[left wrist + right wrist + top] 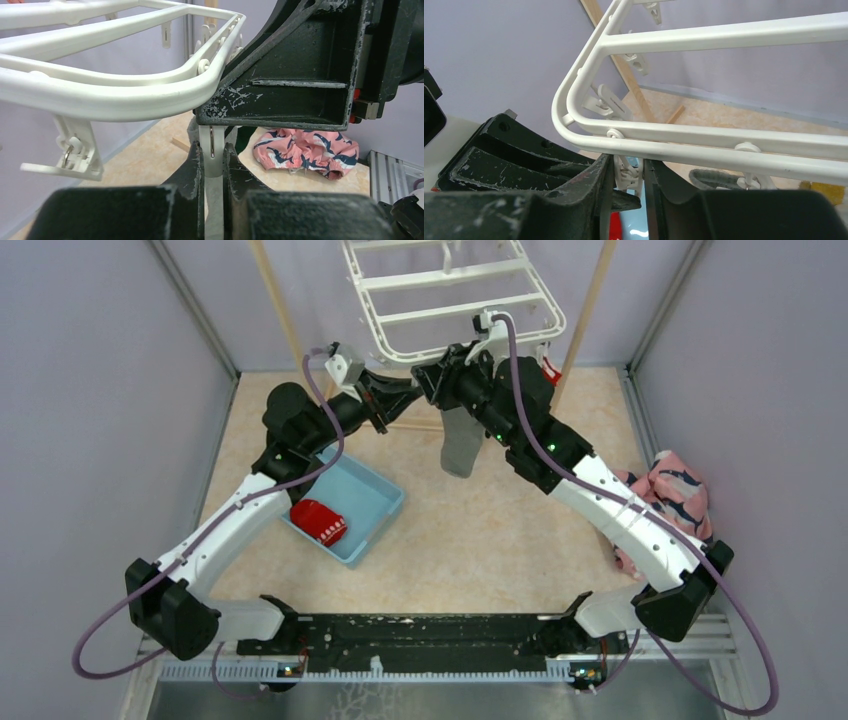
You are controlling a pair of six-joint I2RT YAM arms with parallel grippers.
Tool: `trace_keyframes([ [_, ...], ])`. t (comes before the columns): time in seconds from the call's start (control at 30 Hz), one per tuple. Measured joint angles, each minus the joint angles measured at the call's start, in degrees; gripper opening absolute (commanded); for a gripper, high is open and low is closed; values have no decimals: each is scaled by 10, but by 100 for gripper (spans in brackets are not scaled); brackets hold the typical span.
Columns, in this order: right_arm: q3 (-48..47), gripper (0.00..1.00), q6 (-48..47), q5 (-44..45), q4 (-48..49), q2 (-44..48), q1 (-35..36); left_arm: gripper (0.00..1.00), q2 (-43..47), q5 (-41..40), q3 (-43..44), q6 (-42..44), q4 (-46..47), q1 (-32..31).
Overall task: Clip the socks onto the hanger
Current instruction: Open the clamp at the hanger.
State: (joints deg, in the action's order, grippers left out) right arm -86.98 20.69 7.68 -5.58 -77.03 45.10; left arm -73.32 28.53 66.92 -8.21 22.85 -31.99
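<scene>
The white hanger (450, 300) hangs at the back centre. Both grippers meet under its near edge. My left gripper (408, 392) is shut on a white clip (214, 150) with a metal spring. My right gripper (447, 368) closes round the same clip (629, 172) from above, with its jaws against the clip's sides. A grey sock (462, 445) hangs below them, and its dark cuff (719, 177) shows beside a neighbouring clip (750, 181). A red sock (318, 520) lies in a blue bin (375, 502).
A pink shark-print cloth (668, 495) lies at the right wall and also shows in the left wrist view (305, 150). Wooden poles (590, 310) stand on either side of the hanger. Another clip (75, 155) dangles at the frame's corner.
</scene>
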Motion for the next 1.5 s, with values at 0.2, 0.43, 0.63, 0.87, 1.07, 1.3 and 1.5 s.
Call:
trace_keyframes([
  [0.2,0,42,4,3,-1,0,0,0,-2,-3,0,0,6,-1],
  [0.43,0,48,6,7,-3,0,1,0,-8,-11,-1,3,12,-4],
  [0.63,-1,47,6,19,-10,-5,2,0,-9,-23,-7,8,11,-7],
  [0.87,-1,16,14,38,-13,-13,2,0,-9,-32,-10,19,10,-9],
  [1.07,-1,0,14,50,-26,-14,2,0,-9,-37,-17,25,7,-9],
  [1.3,-1,0,15,53,-30,-14,2,15,-8,-41,-21,26,7,-10],
  [1.5,-1,0,21,52,-26,-14,3,85,9,-82,-35,28,-1,-13],
])
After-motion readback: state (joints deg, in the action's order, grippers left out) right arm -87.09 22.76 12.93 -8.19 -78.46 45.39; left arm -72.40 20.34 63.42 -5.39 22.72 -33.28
